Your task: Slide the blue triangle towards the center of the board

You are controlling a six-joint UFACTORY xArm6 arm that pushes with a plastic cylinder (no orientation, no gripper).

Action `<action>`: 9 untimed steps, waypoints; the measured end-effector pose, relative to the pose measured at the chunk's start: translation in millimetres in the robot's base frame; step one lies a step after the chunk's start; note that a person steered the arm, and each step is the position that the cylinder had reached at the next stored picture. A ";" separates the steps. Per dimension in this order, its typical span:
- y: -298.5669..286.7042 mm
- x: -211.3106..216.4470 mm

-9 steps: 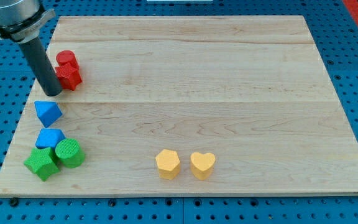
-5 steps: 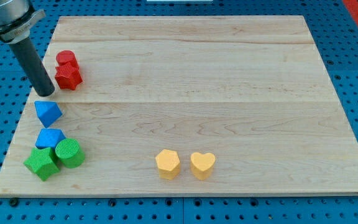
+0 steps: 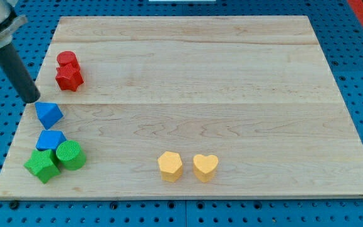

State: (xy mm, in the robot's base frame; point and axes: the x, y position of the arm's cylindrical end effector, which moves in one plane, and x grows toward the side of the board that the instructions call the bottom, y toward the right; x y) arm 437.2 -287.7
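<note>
The blue triangle (image 3: 48,114) lies near the board's left edge, well left of the centre. My tip (image 3: 31,99) is just up and to the left of it, at the board's left edge, a small gap apart. The dark rod rises toward the view's top left corner.
A red cylinder (image 3: 67,60) and a red star (image 3: 69,77) sit above the triangle. Below it are a second blue block (image 3: 50,139), a green star (image 3: 41,165) and a green cylinder (image 3: 71,154). A yellow hexagon (image 3: 169,166) and a yellow heart (image 3: 205,167) lie near the bottom edge of the wooden board (image 3: 232,94).
My tip has moved left, from beside the red star to the board's left edge above the blue triangle. No block has moved.
</note>
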 end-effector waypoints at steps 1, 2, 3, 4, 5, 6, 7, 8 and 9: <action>-2.4 7.1; 32.8 23.9; 38.8 41.9; 13.0 55.7; 24.4 65.7; 83.5 65.7; 133.5 61.2; 165.2 32.2; 161.2 61.9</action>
State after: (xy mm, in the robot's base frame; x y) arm 499.1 -126.6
